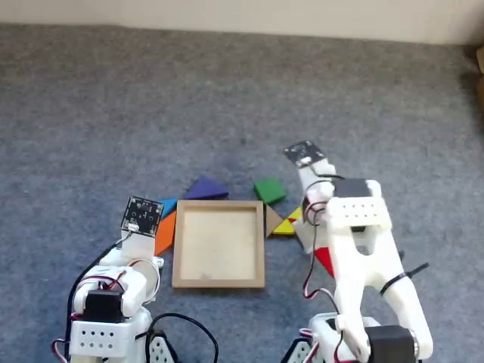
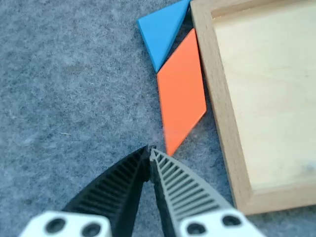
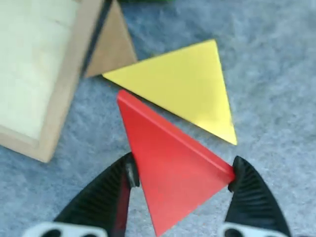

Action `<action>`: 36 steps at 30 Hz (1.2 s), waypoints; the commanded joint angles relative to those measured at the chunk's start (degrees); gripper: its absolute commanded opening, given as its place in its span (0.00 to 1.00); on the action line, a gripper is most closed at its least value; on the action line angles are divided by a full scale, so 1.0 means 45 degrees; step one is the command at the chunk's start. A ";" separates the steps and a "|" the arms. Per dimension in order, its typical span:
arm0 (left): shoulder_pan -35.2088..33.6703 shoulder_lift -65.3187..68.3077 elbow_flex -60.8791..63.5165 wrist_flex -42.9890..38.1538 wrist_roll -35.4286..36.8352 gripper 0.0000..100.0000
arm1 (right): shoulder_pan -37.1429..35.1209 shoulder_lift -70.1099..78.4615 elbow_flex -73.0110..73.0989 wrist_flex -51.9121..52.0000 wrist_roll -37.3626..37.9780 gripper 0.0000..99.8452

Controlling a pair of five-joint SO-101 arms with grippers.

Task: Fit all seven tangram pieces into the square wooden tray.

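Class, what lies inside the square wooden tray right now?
The tray holds only its bare wooden floor; no tangram piece lies inside. In the high view nothing covers its inside, so nothing is hidden.

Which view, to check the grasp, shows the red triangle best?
The right wrist view: the red triangle sits between the fingers of the right gripper, touching both. The high view gives a sliver of the red triangle under that arm. The left wrist view faces the orange piece.
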 commanded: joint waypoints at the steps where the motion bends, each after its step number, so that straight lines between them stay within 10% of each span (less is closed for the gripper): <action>1: -0.0127 -0.0615 0.0264 0.0059 -0.0078 0.01 | -0.0987 -0.0772 -0.0518 -0.0029 -0.1016 0.19; 36: -0.0127 -0.0615 0.0264 0.0059 -0.0078 0.01 | -0.7824 -0.0596 -0.1280 -0.2921 -0.5392 0.19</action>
